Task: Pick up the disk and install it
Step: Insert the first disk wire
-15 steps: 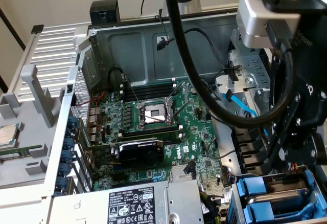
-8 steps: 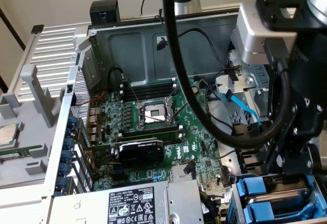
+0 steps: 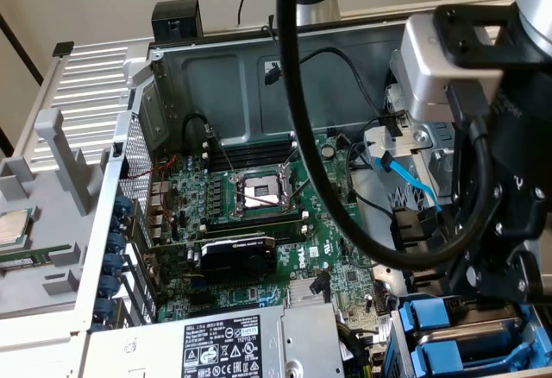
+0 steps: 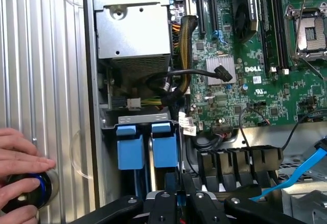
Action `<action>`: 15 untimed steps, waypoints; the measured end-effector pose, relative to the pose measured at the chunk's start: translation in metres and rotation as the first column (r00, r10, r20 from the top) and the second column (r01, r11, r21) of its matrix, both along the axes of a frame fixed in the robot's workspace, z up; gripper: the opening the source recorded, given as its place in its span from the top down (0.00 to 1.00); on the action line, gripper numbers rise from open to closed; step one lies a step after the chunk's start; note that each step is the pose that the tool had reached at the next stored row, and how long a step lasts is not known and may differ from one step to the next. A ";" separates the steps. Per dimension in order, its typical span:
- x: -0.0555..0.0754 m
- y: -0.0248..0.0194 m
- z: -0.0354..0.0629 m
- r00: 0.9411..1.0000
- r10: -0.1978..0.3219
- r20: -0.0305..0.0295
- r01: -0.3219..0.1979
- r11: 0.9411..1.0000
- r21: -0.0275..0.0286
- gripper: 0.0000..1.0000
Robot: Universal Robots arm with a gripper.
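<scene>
The disk (image 4: 164, 150) stands on edge in the drive bay, and its bright blue carrier end (image 3: 431, 319) faces up beside a second blue carrier (image 4: 130, 150). My gripper (image 4: 179, 201) hangs straight over the bay at the case's corner, on the exterior view's right (image 3: 487, 296). The black fingers (image 4: 163, 203) are drawn close together, with a sliver of blue from the bay behind showing between them. The disk's metal body and label are hidden down in the bay.
A person's hand (image 4: 20, 152) rests on a round black knob with a blue ring (image 4: 28, 193) outside the case wall. The grey power-supply box (image 4: 134, 24) borders the bay. The motherboard (image 3: 259, 223), black cables and a blue ribbon cable (image 4: 296, 175) lie close by.
</scene>
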State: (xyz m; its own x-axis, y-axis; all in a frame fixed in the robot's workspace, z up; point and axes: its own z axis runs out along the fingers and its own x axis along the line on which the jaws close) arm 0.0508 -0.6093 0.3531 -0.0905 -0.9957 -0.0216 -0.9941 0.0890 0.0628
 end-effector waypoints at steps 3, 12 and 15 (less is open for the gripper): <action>0.000 -0.0002 -0.0001 1.000 0.009 0.001 -0.009 1.000 0.000 0.84; 0.002 -0.0017 -0.0002 0.999 0.038 0.003 -0.038 0.999 0.003 0.84; 0.003 -0.0020 -0.0004 0.999 0.040 0.004 -0.040 0.999 0.004 0.84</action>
